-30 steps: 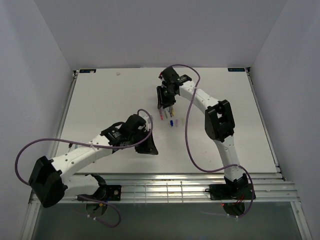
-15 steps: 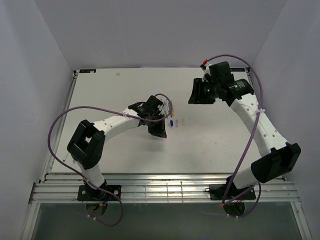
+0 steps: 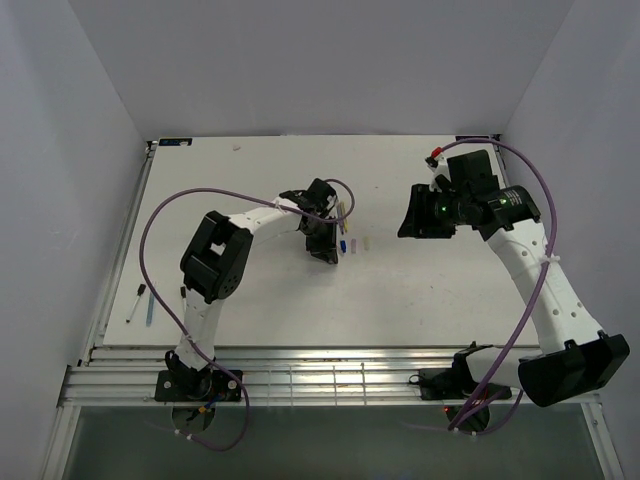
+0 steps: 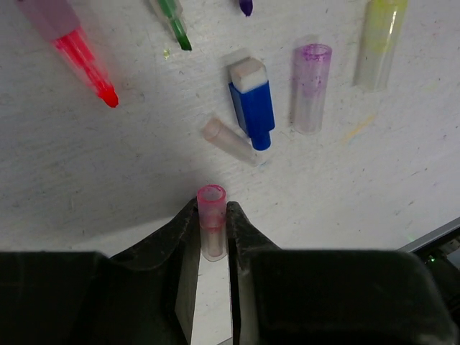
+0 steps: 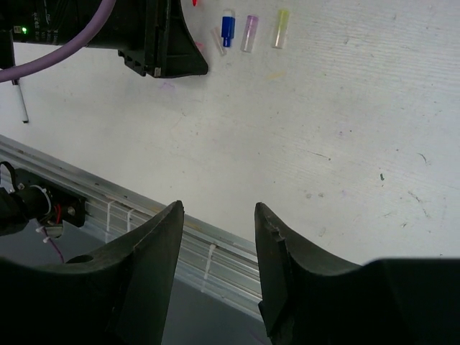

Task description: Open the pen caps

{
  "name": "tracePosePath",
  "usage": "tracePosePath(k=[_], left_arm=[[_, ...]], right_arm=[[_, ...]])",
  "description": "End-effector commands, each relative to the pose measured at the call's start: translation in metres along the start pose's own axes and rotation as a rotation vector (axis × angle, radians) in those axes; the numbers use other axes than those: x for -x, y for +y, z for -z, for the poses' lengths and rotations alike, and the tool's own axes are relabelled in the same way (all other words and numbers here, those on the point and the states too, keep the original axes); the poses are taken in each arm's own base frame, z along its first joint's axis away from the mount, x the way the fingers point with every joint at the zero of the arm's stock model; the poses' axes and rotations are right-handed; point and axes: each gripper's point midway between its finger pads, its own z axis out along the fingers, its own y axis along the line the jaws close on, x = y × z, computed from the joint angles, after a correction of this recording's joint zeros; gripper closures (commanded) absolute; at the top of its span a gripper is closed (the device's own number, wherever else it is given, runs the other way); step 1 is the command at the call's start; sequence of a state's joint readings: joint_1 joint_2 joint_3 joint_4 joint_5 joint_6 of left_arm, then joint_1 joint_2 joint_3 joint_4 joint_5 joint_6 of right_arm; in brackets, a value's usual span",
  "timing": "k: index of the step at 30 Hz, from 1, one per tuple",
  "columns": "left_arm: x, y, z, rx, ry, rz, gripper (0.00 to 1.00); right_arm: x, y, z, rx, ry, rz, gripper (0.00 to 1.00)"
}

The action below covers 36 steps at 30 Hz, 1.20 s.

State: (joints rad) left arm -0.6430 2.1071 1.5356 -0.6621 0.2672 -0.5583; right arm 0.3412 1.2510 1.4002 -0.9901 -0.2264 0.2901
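Note:
My left gripper [image 4: 212, 208] is shut on a short pink pen cap [image 4: 211, 233] that stands up between its fingers, low over the table. Just beyond it lie loose pen caps: a clear one [image 4: 228, 140], a blue one [image 4: 251, 104], a purple-tinted one [image 4: 310, 88] and a pale yellow one [image 4: 379, 43]. Uncapped pens point in from the far edge, with pink [image 4: 75, 50] and green [image 4: 175, 25] tips. In the top view the left gripper [image 3: 325, 250] is beside the pens [image 3: 341, 213]. My right gripper [image 5: 218, 208] is open and holds nothing, off to the right [image 3: 408, 222].
Two more pens, a black-and-white one [image 3: 134, 301] and a blue one [image 3: 150, 311], lie at the table's left edge. The metal rail [image 5: 129, 208] along the near edge shows under the right gripper. Purple cables [image 3: 165, 215] loop over both arms.
My right arm has swung right, away from the pens, and its jaws have opened wider. My left arm has reached down to the caps beside the pens.

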Motion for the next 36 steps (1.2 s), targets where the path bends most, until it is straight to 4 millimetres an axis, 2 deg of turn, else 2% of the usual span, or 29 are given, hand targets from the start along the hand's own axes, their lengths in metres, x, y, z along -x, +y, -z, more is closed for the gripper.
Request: tracePosePath(k=[1,10,16,20,23,24,26,27,30,31,33,34,35,36], left_arm=[[0.012,-0.007,0.012,-0.021,-0.017,-0.003,0.71],[0.020,0.003,0.002,-0.011,-0.011,0.048,0.59],[0.025,0.007,0.012,0.007,-0.043,0.057,0.58],[0.032,0.004,0.035,0.015,-0.110,0.046,0.58],[0.039,-0.002,0.063,-0.002,-0.173,0.038,0.57],[0.041,-0.008,0.078,-0.021,-0.202,0.032,0.57],[0.045,-0.006,0.096,-0.029,-0.230,0.043,0.56],[0.047,-0.008,0.113,-0.039,-0.264,0.042,0.56],[0.048,0.006,0.140,-0.010,-0.303,0.067,0.55],[0.049,0.012,0.158,-0.004,-0.338,0.080,0.55],[0.042,0.027,0.174,0.025,-0.356,0.111,0.53],[0.036,0.043,0.179,0.046,-0.353,0.146,0.53],[0.032,0.046,0.197,0.037,-0.391,0.159,0.53],[0.028,0.051,0.203,0.036,-0.398,0.178,0.53]], right_arm=[[-0.003,0.001,0.012,0.026,-0.011,0.008,0.49],[-0.013,0.004,0.011,0.057,0.013,-0.008,0.49],[-0.019,0.006,0.009,0.076,0.033,-0.018,0.49],[-0.019,0.009,0.008,0.094,0.040,-0.023,0.49],[-0.019,0.012,0.005,0.110,0.049,-0.023,0.49],[-0.020,0.015,0.004,0.115,0.057,-0.016,0.49],[-0.020,0.017,0.000,0.120,0.065,-0.011,0.49],[-0.022,0.022,-0.001,0.131,0.074,0.001,0.49],[-0.023,0.030,-0.010,0.157,0.095,0.006,0.49],[-0.024,0.033,-0.012,0.167,0.100,0.009,0.49],[-0.024,0.041,-0.018,0.201,0.122,0.010,0.49],[-0.025,0.044,-0.019,0.210,0.130,0.013,0.49],[-0.026,0.049,-0.023,0.223,0.149,0.021,0.49],[-0.026,0.052,-0.024,0.229,0.154,0.026,0.49]])
